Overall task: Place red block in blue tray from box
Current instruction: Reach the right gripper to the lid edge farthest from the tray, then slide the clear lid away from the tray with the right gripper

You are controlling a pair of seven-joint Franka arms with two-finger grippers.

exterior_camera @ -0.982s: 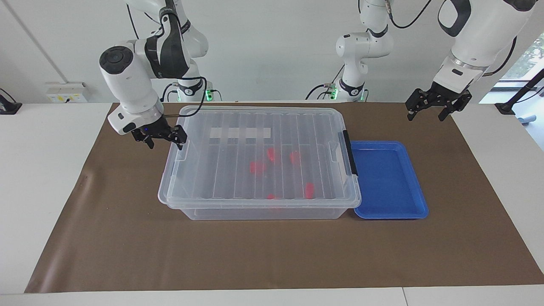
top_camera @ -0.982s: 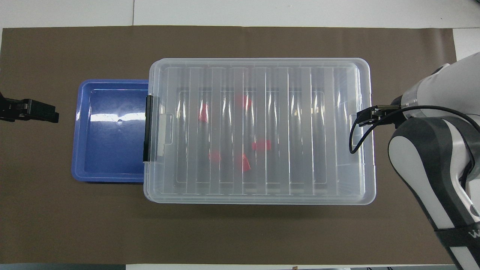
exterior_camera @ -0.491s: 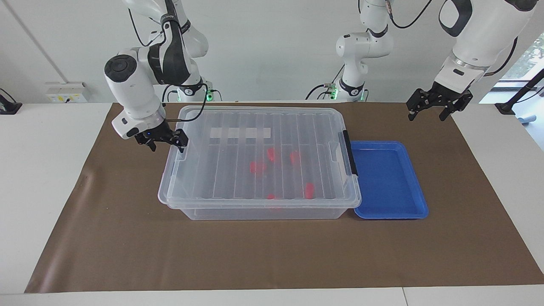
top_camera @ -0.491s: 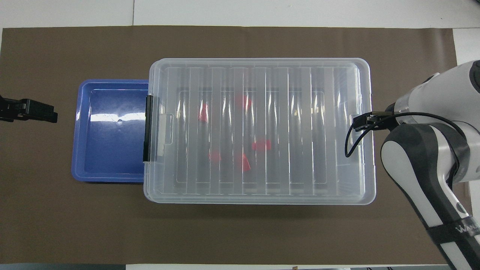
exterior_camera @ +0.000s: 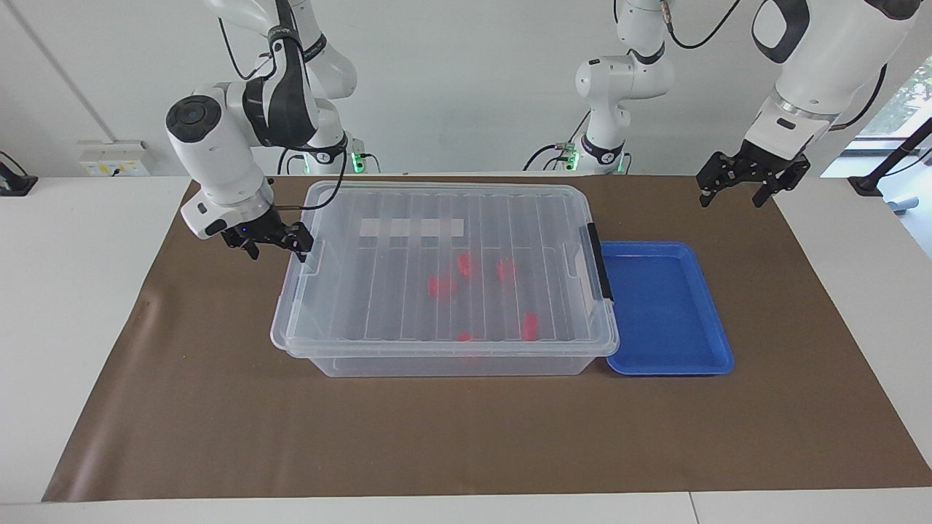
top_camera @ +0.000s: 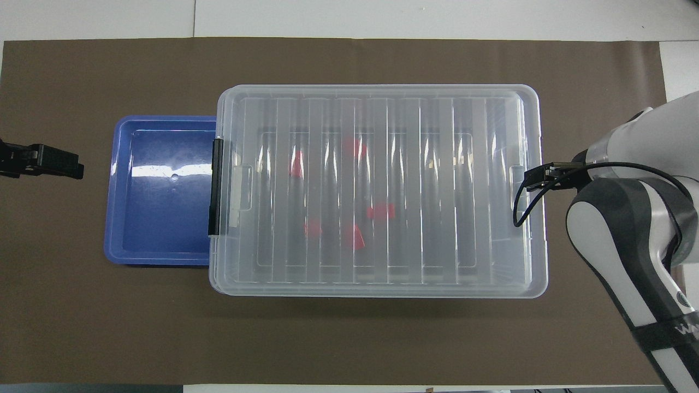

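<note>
The box [exterior_camera: 444,280] sits mid-desk on the brown mat [exterior_camera: 466,437], lid shut. The blue tray [exterior_camera: 666,309] touches its end toward the left arm. The red block [exterior_camera: 529,326] lies inside the box among look-alikes. The right gripper [exterior_camera: 271,242], jaws spread, seems to touch the lid's end. The left gripper [exterior_camera: 753,178] waits wide open above the mat's edge.

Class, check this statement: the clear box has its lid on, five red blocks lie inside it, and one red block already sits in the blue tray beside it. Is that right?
Not quite. The blue tray holds nothing; the overhead view shows its floor bare. The rest stands: the box has its lid on, and the red blocks lie inside it.
</note>
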